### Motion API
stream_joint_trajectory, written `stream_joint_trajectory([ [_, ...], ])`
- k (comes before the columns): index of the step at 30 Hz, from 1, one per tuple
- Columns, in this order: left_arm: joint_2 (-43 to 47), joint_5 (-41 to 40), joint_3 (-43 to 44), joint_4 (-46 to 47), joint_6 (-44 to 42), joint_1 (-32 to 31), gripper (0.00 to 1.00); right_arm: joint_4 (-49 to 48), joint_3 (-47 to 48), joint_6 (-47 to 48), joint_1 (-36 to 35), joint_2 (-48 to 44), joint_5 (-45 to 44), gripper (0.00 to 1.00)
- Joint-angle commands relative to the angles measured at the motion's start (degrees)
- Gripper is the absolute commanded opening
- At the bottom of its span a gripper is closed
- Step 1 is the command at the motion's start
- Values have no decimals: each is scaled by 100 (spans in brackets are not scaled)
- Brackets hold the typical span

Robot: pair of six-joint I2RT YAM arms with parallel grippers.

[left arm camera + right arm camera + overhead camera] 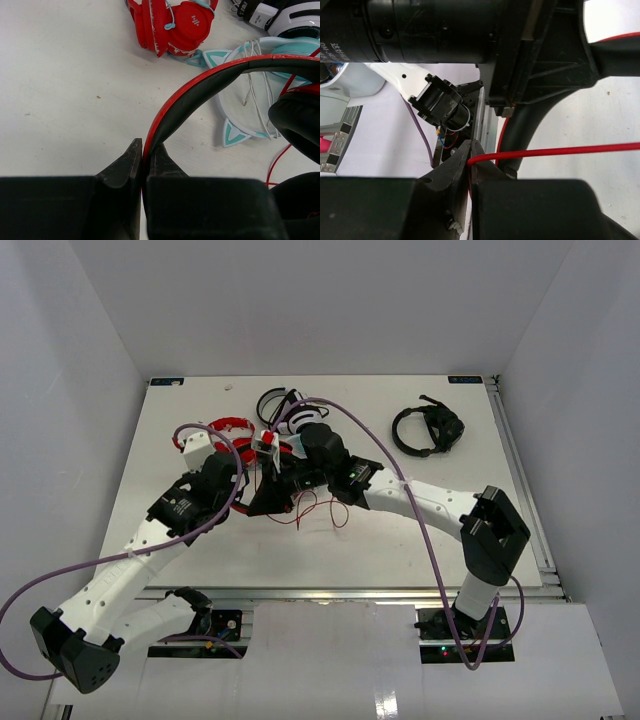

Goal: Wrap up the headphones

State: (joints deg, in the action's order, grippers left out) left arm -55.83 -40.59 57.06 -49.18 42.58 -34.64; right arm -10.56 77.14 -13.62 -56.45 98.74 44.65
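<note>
Pinching the headphones [295,120] by their black-and-red headband [200,87], the left gripper [145,152] holds them just beside the small red headphones [175,22]. The right gripper [471,157] seems clamped on the thin red cable [560,149], near that same small pair.

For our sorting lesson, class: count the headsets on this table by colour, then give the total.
red-and-black headphones: 1
all-red headset: 1
teal-and-white cat-ear headset: 1
white-and-black headset: 1
all-black headset: 1
Total: 5
</note>
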Motion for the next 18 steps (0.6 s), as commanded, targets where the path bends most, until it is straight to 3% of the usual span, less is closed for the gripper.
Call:
stream_joint_trajectory([
  [1, 96, -131, 290, 672, 693, -35, 0, -584, -228, -161, -431, -157, 298, 8],
  [12, 197, -279, 533, 509, 1086, -35, 0, -1017, -733, -249, -588, -302, -266, 8],
  [18, 395, -562, 521, 274, 1564, -35, 0, -943, -969, -139, -746, -613, -1069, 8],
])
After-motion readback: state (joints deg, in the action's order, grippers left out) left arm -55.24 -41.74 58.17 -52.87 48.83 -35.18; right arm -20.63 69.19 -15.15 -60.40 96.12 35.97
